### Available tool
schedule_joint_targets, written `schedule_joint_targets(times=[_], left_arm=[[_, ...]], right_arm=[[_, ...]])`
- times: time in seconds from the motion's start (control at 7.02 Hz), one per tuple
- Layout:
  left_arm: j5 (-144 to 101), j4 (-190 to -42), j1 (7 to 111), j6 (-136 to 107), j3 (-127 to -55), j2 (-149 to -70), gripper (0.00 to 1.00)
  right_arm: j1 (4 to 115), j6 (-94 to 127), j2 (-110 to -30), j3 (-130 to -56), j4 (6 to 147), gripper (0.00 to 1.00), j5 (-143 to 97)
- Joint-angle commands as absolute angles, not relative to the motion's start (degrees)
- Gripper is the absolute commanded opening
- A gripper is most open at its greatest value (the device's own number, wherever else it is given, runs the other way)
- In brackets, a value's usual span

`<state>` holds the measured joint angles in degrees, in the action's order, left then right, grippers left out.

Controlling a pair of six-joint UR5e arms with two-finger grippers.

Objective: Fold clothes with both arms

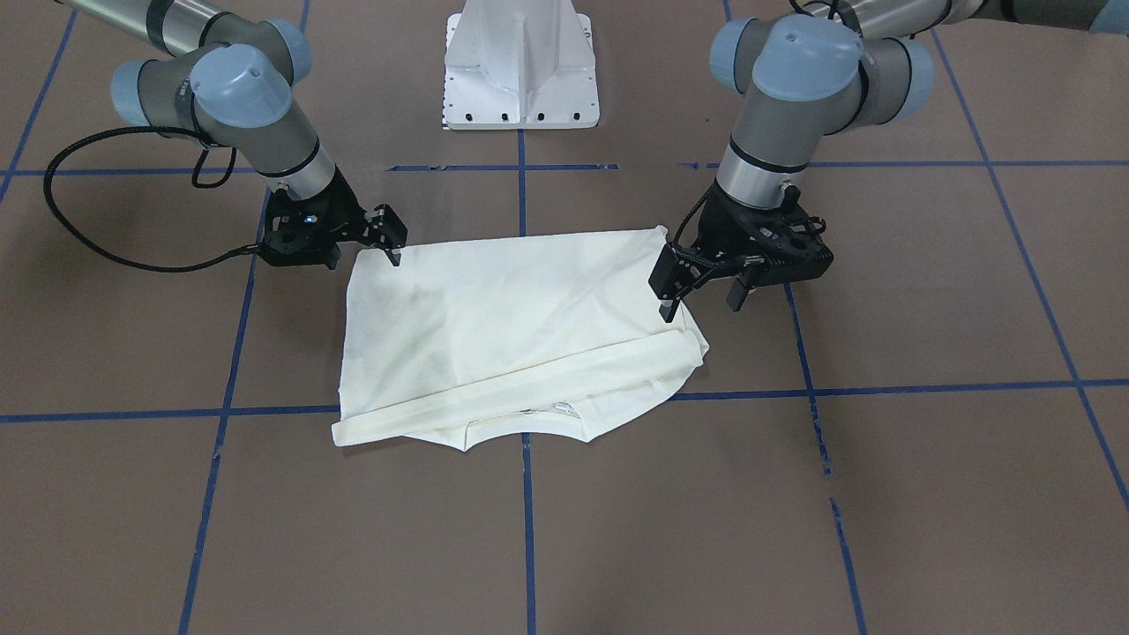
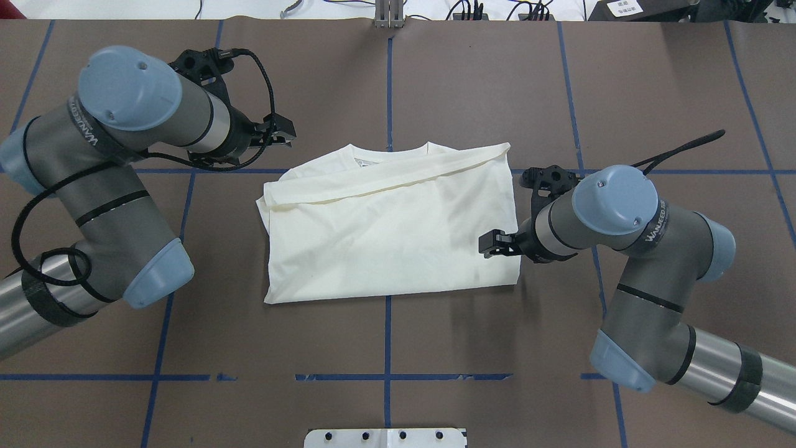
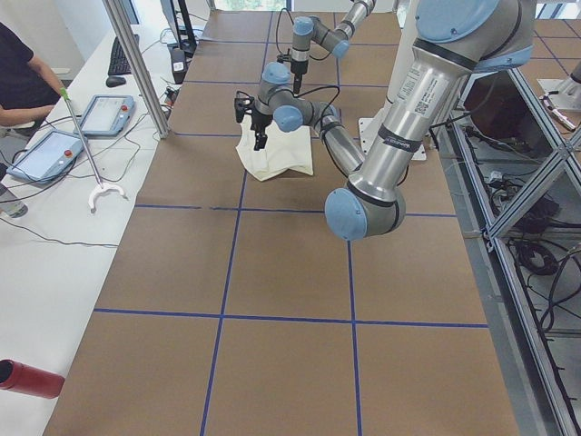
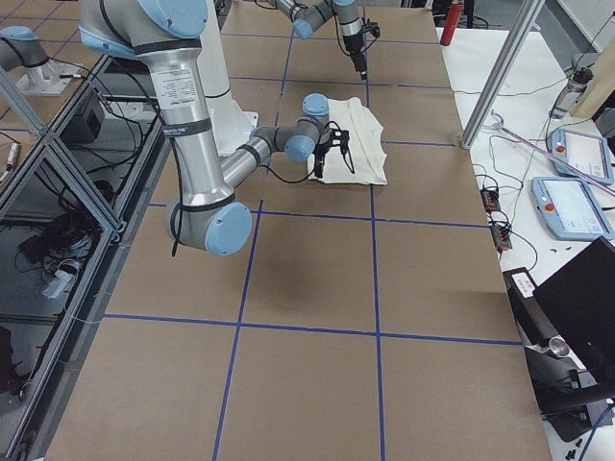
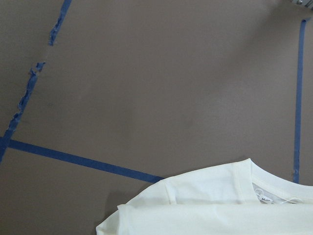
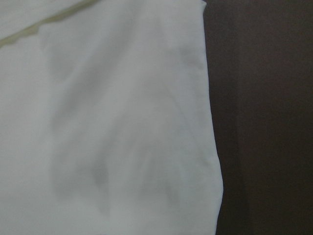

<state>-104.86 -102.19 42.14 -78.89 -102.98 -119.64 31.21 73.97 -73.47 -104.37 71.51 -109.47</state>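
The cream-white shirt (image 1: pixel 512 317) lies folded on the brown table with its plain side up, so the print is hidden. A sleeve band crosses it near the collar (image 2: pixel 388 149). My left gripper (image 1: pixel 701 300) is open and empty, raised well above the shirt's edge; in the overhead view it (image 2: pixel 283 132) is by the far left corner. The left wrist view shows the collar corner (image 5: pixel 220 205) below. My right gripper (image 1: pixel 392 251) hovers over the opposite side edge (image 2: pixel 488 244), looks open and holds nothing. The right wrist view shows the cloth's edge and bare table.
The white pedestal base (image 1: pixel 520 70) stands at the robot's side of the table. Blue tape lines (image 2: pixel 388 81) grid the brown surface. A side bench with tablets (image 3: pixel 54 150) and an operator lies beyond the table's far edge.
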Motion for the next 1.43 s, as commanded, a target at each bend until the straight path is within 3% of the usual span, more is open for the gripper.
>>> schedule_joint_targets(times=[0.0,0.14,0.29,0.43,0.71,0.86,1.28], left_arm=[[-104.9,-102.0,41.9,-79.5,-104.2,-119.7,1.00],[-104.9,-102.0,41.7,-80.1,-104.4,-119.7,1.00],[-104.9,-102.0,41.7,-80.1,-104.6,-119.7,1.00],[-104.9,-102.0,41.7,-80.1,-104.7,-119.5,1.00],[-104.9,-102.0,41.7,-80.1,-104.7,-119.5,1.00],[-104.9,-102.0,41.7,-80.1,-104.7,-119.5,1.00],[-104.9,-102.0,41.7,-80.1,-105.2,-119.7,1.00]], right_arm=[[29.9,74.8,-75.4,-104.2,71.5,0.92,-108.5],[29.9,75.0,-75.5,-104.4,71.5,0.79,-108.8],[29.3,75.6,-75.4,-104.3,71.5,0.51,-108.8],[28.7,75.6,-75.3,-104.3,71.5,0.35,-108.8],[27.7,75.7,-75.0,-104.2,71.5,0.24,-108.8],[27.8,75.6,-75.0,-104.4,71.5,0.02,-109.0],[28.0,75.6,-77.6,-109.0,71.4,0.00,-109.6]])
